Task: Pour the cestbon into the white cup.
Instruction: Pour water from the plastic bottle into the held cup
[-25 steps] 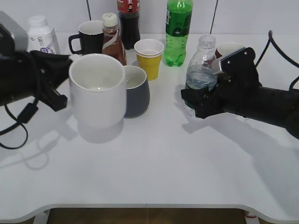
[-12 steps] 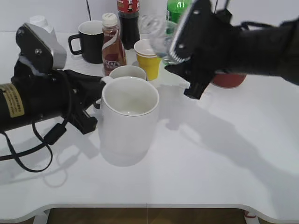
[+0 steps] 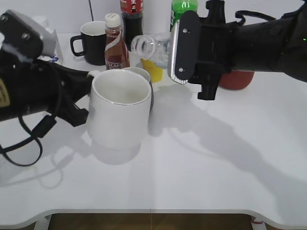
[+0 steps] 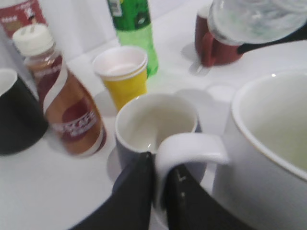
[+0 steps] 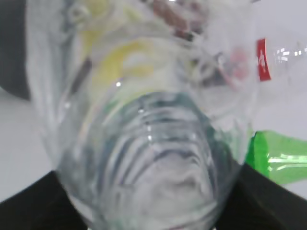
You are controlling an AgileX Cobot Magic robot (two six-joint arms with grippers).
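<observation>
The white cup (image 3: 120, 115) is large and is held up mid-left above the table. My left gripper (image 4: 160, 187) is shut on its handle (image 4: 189, 146); the cup's rim fills the right of the left wrist view (image 4: 268, 139). My right gripper (image 3: 192, 48) is shut on the cestbon (image 3: 153, 48), a clear ribbed bottle held tipped on its side above the table. Its open mouth points left, above and behind the cup. The bottle fills the right wrist view (image 5: 144, 134) and shows at the top right of the left wrist view (image 4: 254, 19). Its label is hidden.
A dark grey mug (image 4: 153, 129) stands right behind the white cup. Behind are a yellow paper cup (image 4: 122, 72), a brown coffee bottle (image 3: 114, 43), a black mug (image 3: 91, 43), a dark cola bottle (image 3: 132, 19), a green soda bottle (image 3: 181, 9) and a red mug (image 3: 235, 79).
The right gripper lifted the cestbon from the table's right side, carried it left and tipped it sideways. The left gripper moved the white cup forward and right, then slightly back left.
</observation>
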